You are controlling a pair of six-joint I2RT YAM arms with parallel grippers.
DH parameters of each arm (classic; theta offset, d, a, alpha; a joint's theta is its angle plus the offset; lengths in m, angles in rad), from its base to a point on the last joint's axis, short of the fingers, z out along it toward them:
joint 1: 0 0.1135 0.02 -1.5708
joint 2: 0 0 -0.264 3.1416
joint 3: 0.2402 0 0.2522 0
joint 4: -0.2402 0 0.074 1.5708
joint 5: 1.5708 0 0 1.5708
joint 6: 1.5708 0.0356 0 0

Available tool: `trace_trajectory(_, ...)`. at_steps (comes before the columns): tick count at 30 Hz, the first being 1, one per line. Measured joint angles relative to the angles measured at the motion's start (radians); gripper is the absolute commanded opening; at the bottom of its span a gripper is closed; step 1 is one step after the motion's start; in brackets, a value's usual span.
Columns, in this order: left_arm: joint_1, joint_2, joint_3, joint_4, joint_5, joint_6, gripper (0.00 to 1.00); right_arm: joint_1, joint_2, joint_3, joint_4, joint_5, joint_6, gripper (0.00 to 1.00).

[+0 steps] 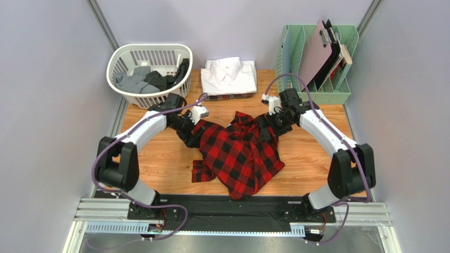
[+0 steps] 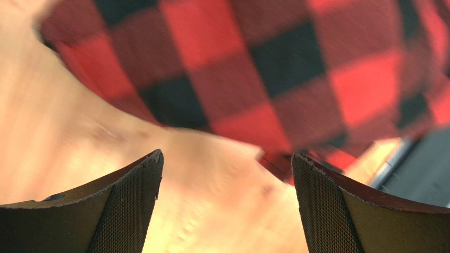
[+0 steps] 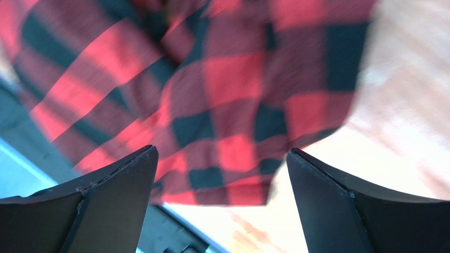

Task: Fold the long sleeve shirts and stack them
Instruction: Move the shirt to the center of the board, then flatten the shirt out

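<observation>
Two hands: your left hand (image 2: pixel 227 154) and right hand (image 3: pixel 222 149) gape wide, empty.
Red checked shirt (image 1: pixel 240 153): crumpled on the surface (image 1: pixel 306 163), just ahead of both.
White shirt (image 1: pixel 230 76): folded, beyond them.

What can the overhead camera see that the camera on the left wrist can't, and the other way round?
Only the overhead view shows the white laundry basket, the folded white shirt, the green file rack and the right gripper. Only the left wrist view shows the left gripper up close, its fingers spread apart with nothing between them. Both show the red-and-black checked shirt lying on the wooden table.
</observation>
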Motion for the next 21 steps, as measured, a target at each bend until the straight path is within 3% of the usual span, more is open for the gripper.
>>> trace_trajectory(10, 0.000, 0.267, 0.245, 0.087, -0.128, 0.003, 0.96, -0.004, 0.177, 0.212, 0.082, 0.146, 0.019, 0.94)
trace_trajectory(14, 0.000, 0.385, 0.336, 0.093, -0.160, 0.002, 0.93, -0.004, 0.251, 0.231, 0.104, 0.136, 0.031, 0.70)
trace_trajectory(17, 0.000, 0.459, 0.383, 0.072, -0.160, -0.002, 0.72, -0.004, 0.313, 0.229, 0.099, 0.125, 0.034, 0.50)
trace_trajectory(18, 0.000, 0.480, 0.398, 0.060, -0.156, -0.004, 0.44, -0.004, 0.326, 0.223, 0.097, 0.122, 0.033, 0.45)
trace_trajectory(20, 0.000, 0.508, 0.418, 0.030, -0.136, -0.013, 0.20, -0.004, 0.331, 0.211, 0.087, 0.120, 0.031, 0.28)
trace_trajectory(21, 0.000, 0.515, 0.426, 0.008, -0.130, -0.004, 0.03, -0.006, 0.330, 0.208, 0.080, 0.119, 0.026, 0.20)
